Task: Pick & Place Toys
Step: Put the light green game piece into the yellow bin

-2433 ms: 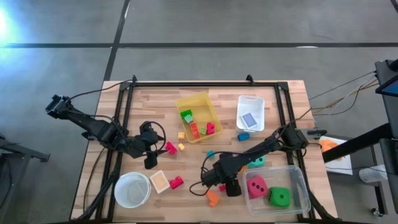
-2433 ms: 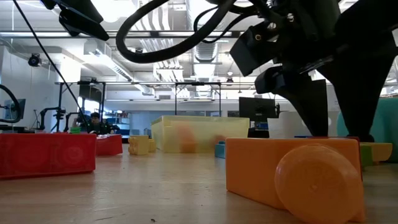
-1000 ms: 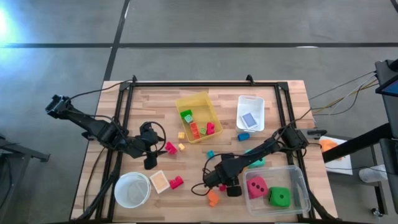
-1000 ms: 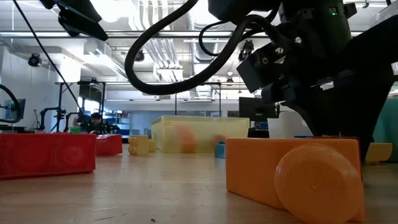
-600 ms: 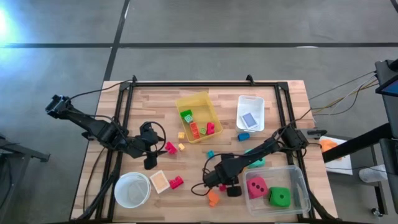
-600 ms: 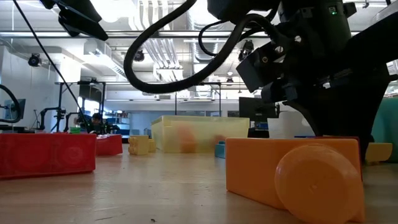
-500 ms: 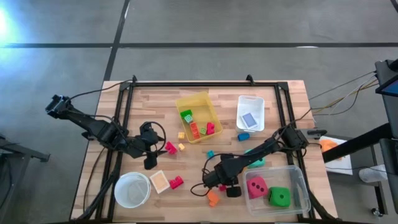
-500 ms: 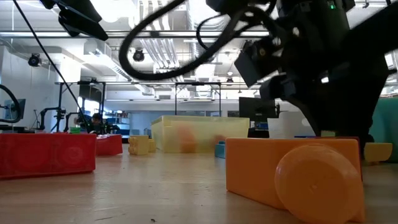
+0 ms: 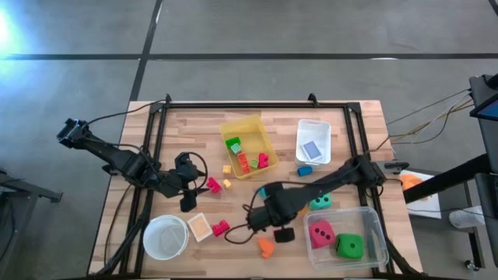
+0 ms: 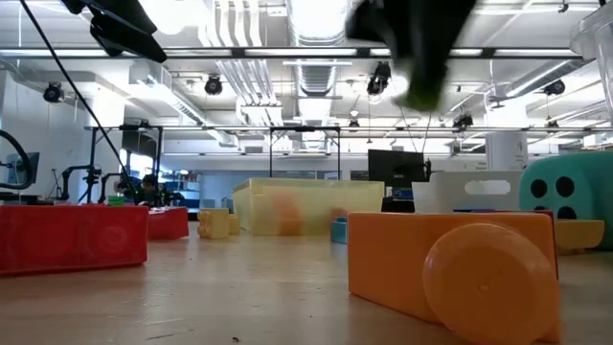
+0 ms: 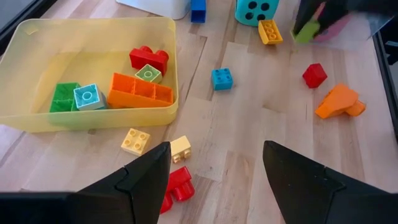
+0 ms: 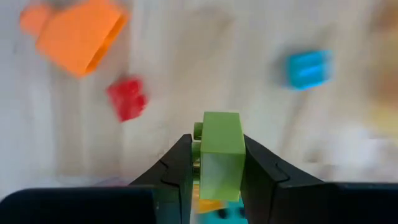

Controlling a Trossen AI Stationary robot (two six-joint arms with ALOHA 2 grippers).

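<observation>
My right gripper (image 9: 267,218) is shut on a light green block (image 12: 221,149) above the table's near middle; it also shows in the left wrist view (image 11: 306,29). Under and around it an orange block (image 9: 266,247), a small red block (image 12: 127,98) and a blue block (image 12: 308,67) lie flat on the wood. My left gripper (image 11: 214,180) is open and empty at the table's left (image 9: 187,204), over loose red and yellow blocks (image 11: 180,148). The teal die (image 9: 320,202) stands on the table beside the clear bin. My right gripper pinches the green block by two opposite sides (image 12: 205,163) between its two fingers. The fingers come from above, pointing down. The block is lifted clear of the table, and one end of it sticks out past the fingertips.
A yellow bin (image 9: 264,128) with several blocks stands at the far middle, with a white bin (image 9: 313,124) to its right. A clear bin (image 9: 366,222) at the near right holds the pink-red die (image 9: 320,232) and the green die (image 9: 350,247). A white bowl (image 9: 165,237) stands at the near left.
My right gripper has risen from the table with the green block and gone toward the table's left and far edges, away from the clear bin. In the low view it has gone up almost out of the picture. The green block is now lifted clear.
</observation>
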